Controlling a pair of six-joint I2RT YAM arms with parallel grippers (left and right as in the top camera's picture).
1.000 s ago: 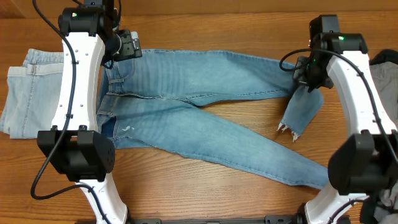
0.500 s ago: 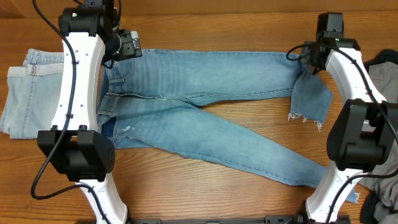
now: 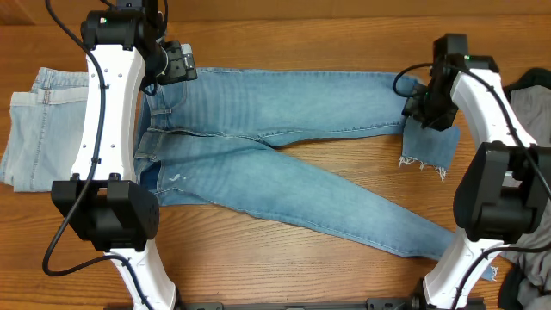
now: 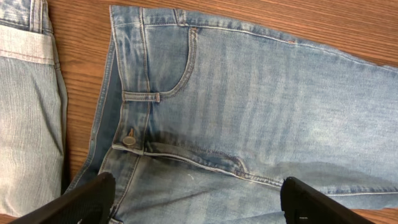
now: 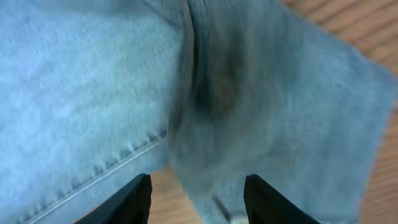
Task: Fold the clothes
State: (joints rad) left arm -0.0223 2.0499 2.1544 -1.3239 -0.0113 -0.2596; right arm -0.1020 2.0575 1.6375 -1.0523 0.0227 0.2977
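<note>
The medium-blue jeans (image 3: 284,164) lie spread on the wooden table, waist at the left and legs running right. The upper leg's frayed end (image 3: 428,146) is bent down toward the front, and it lies flat. My right gripper (image 3: 428,108) hovers just over that bend. In the right wrist view it (image 5: 198,199) is open, with denim (image 5: 280,112) below and nothing pinched. My left gripper (image 3: 176,62) hangs over the waistband. In the left wrist view it (image 4: 196,196) stands wide open above the fly button (image 4: 129,139).
A paler light-wash denim piece (image 3: 39,129) lies folded at the far left, touching the jeans' waist. Grey cloth (image 3: 534,112) sits at the right edge behind the right arm. The lower leg (image 3: 413,237) reaches the front right by the arm base.
The right gripper lowered the upper leg's end, then opened and let it go; the cuff now lies flat. The left arm has not moved.
</note>
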